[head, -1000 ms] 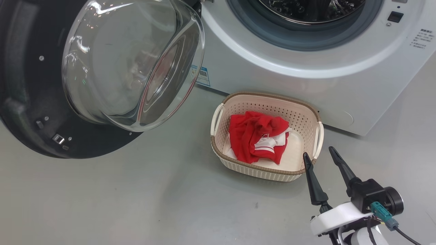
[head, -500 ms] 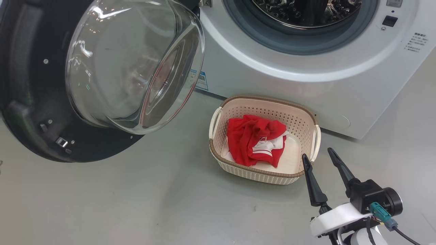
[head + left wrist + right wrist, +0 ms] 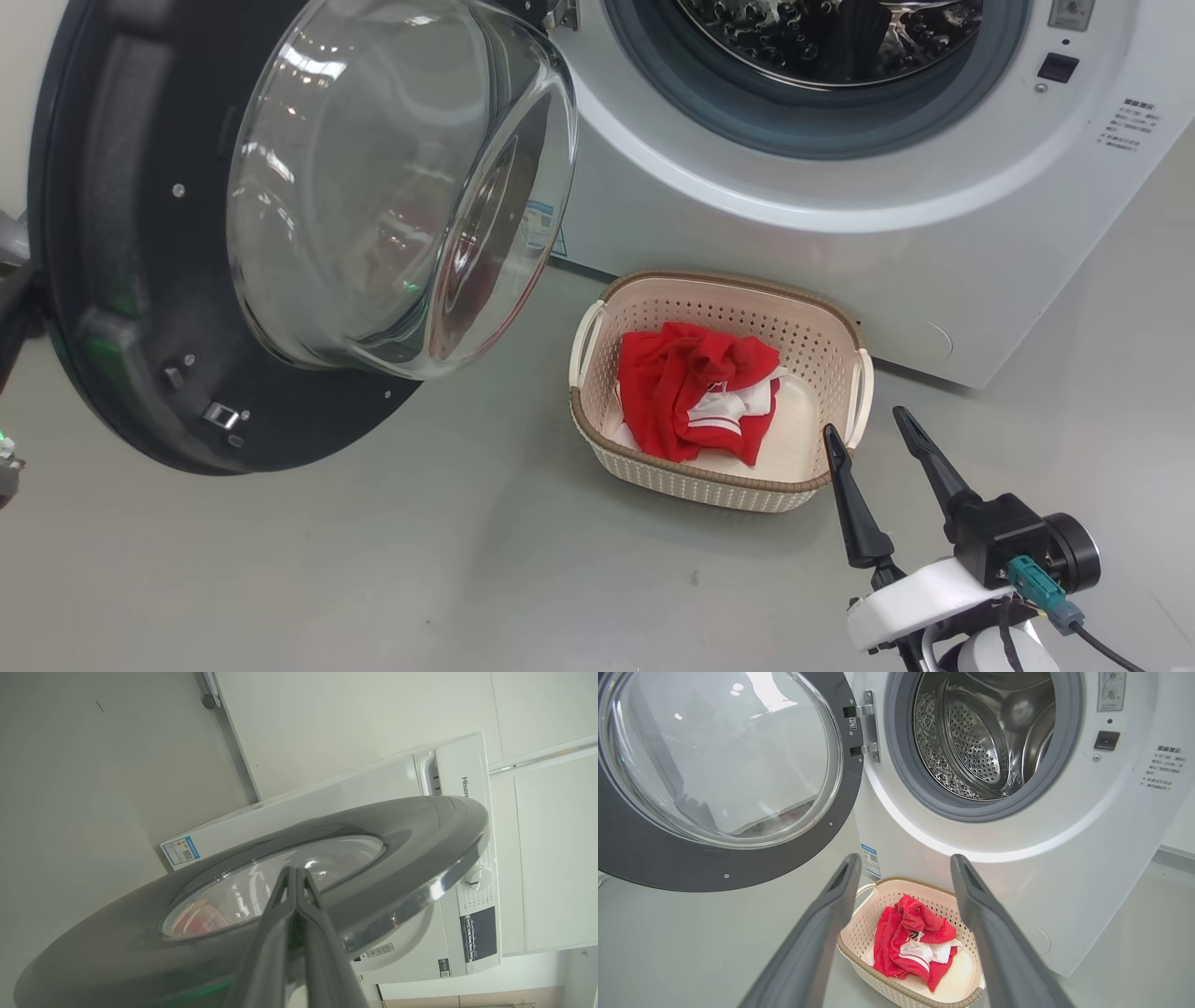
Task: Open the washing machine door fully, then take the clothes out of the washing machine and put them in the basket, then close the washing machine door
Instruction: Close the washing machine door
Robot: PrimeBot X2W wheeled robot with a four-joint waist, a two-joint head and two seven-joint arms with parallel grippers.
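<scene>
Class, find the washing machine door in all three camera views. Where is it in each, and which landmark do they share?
Head view: the washing machine door takes the upper left, swung open, glass bowl bulging out.
Left wrist view: the door sweeps from lower left to middle right, outer face showing.
Right wrist view: the door is upper left, inner side showing.
Shared landmark: the small blue label low on the washing machine.

Bright, even light throws glare across the washing machine door point(image 3: 308, 224).
</scene>
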